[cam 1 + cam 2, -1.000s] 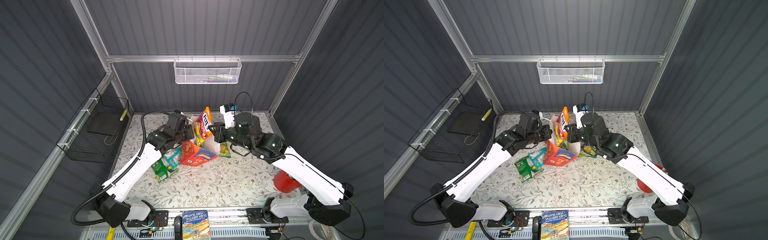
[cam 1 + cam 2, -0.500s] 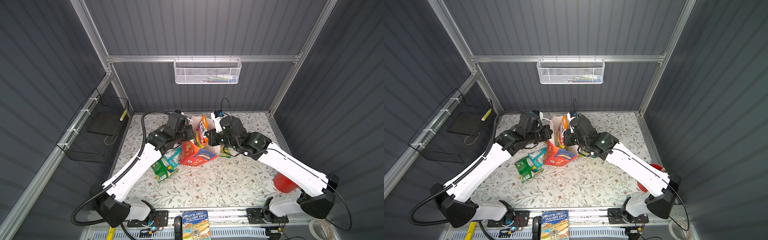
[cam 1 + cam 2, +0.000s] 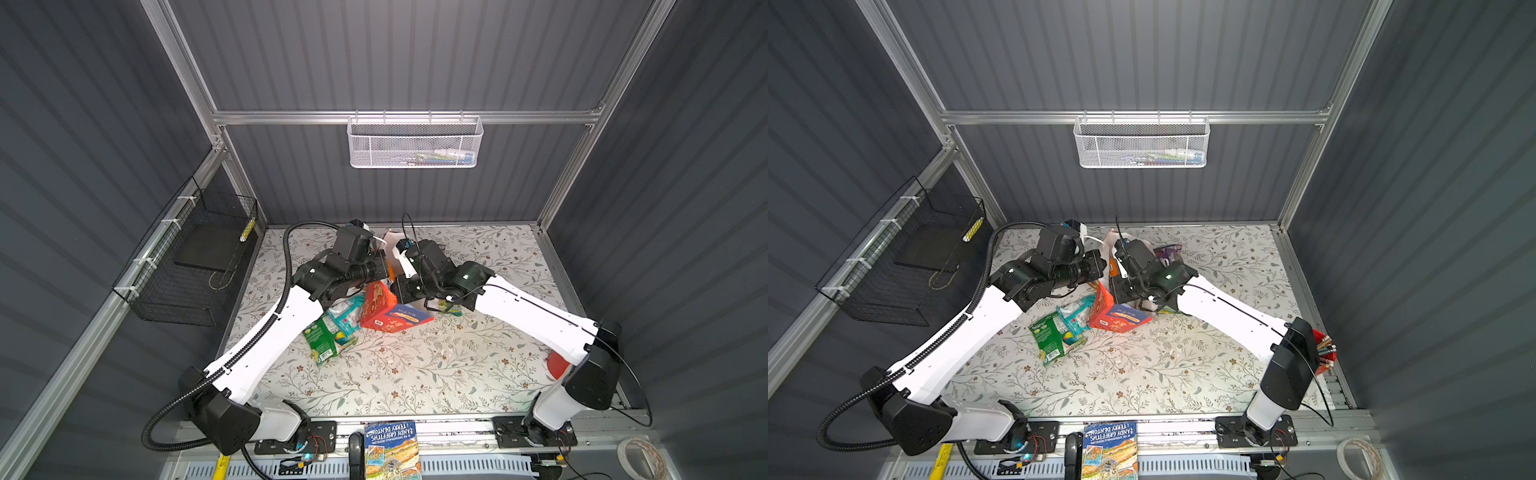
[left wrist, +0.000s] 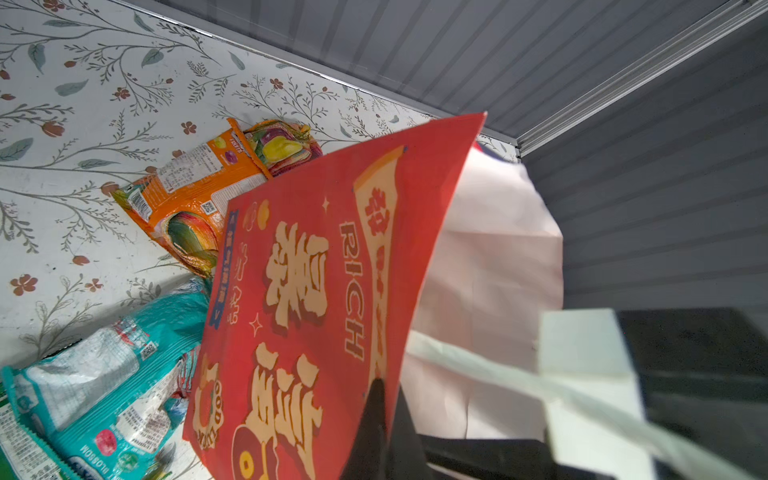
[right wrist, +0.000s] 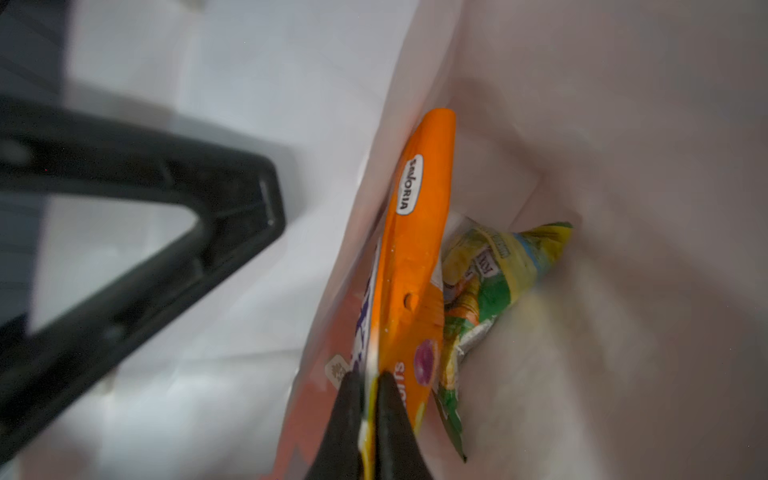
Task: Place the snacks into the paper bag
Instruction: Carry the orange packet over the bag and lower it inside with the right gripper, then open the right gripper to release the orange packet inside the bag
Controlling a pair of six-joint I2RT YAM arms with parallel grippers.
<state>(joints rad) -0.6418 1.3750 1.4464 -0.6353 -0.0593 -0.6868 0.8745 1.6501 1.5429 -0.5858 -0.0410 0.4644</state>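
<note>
In the red paper bag (image 4: 316, 291): the orange candy packet (image 5: 415, 249), gripped from above.
The right end effector (image 5: 368, 415) is clamped on that packet's edge within the bag's white interior, beside a green-yellow packet (image 5: 498, 282) lying there. The left end effector (image 4: 386, 415) is closed on the bag's left rim. A teal packet (image 4: 104, 382) and a second orange packet (image 4: 195, 183) lie on the floral worktop (image 3: 415, 374) beside the bag.
</note>
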